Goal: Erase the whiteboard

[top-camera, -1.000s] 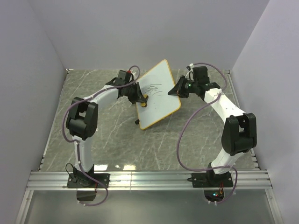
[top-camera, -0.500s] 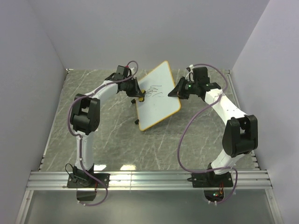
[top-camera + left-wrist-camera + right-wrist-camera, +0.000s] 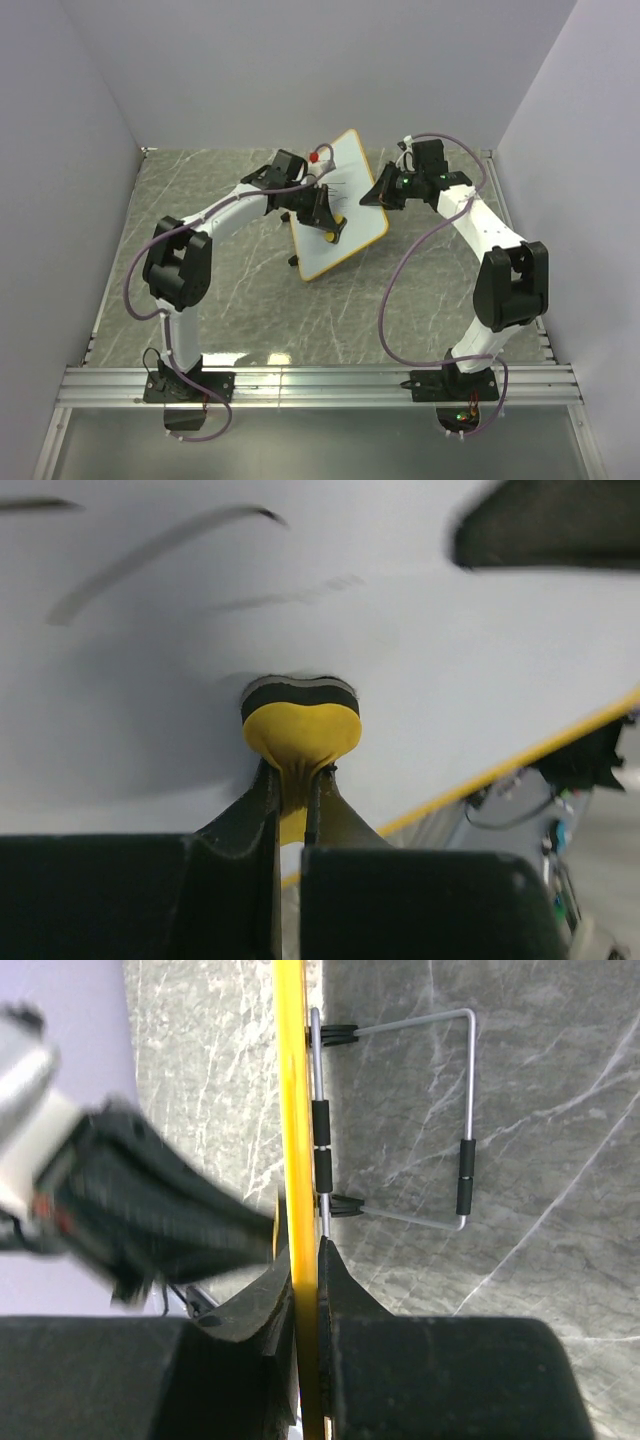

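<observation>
Whiteboard (image 3: 358, 215), edge clamped in right tool (image 3: 307, 1252), meets yellow eraser (image 3: 301, 730) pinched by left tool (image 3: 297, 780).

Glossy smooth whiteboard (image 3: 347, 240), bare-metal wire stand (image 3: 471, 1080), matt grey marble-veined table (image 3: 230, 285).

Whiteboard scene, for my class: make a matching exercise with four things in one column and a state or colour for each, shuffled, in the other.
Column A
1 left pincer
2 right pincer
3 eraser
4 wire stand

Column B
a shut on the yellow frame of the whiteboard
b yellow, against the white surface
c grey, with black sleeves
d shut on the eraser

Pairs: 1-d, 2-a, 3-b, 4-c
</observation>
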You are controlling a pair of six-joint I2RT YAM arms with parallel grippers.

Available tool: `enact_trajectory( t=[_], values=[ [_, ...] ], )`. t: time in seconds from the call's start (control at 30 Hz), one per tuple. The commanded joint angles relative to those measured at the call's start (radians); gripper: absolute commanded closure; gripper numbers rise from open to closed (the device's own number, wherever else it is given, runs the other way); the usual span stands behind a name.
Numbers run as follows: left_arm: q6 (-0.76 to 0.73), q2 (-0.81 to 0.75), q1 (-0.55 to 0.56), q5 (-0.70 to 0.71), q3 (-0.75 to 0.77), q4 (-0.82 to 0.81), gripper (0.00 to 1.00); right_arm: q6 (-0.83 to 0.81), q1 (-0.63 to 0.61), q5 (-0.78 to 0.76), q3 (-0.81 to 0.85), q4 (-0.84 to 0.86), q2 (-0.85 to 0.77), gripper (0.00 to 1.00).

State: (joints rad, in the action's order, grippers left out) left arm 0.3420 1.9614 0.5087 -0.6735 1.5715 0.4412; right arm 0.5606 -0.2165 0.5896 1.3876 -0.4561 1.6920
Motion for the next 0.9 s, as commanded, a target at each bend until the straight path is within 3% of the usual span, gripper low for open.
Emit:
enact_trajectory(
  t=[0.0, 0.1, 0.17, 0.33, 0.5, 0.67, 0.87],
  values=[
    [-0.095, 0.004, 0.085, -0.182, -0.031, 0.126, 1.00, 0.004, -0.038, 0.006, 0.025, -0.087, 0.041, 1.00],
    [-0.068, -0.030, 0.088, -0.140, -0.079, 0.066, 1.00, 0.007, -0.038, 0.006, 0.031, -0.089, 0.049, 1.00],
    [0.004, -0.048, 0.082, -0.018, -0.120, 0.018, 1.00, 0.009, -0.038, 0.009, 0.034, -0.088, 0.051, 1.00],
    [0.114, -0.018, 0.021, 0.138, -0.099, -0.064, 1.00, -0.002, -0.040, 0.010, 0.030, -0.098, 0.040, 1.00],
    [0.144, 0.056, -0.096, 0.213, 0.048, -0.047, 1.00, -0.018, -0.040, 0.021, 0.001, -0.098, 0.015, 1.00],
    [0.173, 0.168, -0.202, 0.200, 0.259, -0.026, 1.00, -0.050, -0.040, 0.030, -0.042, -0.121, -0.002, 1.00],
    [0.176, 0.330, -0.239, 0.155, 0.432, -0.022, 1.00, -0.082, -0.037, 0.039, -0.107, -0.145, -0.040, 1.00]
  ],
)
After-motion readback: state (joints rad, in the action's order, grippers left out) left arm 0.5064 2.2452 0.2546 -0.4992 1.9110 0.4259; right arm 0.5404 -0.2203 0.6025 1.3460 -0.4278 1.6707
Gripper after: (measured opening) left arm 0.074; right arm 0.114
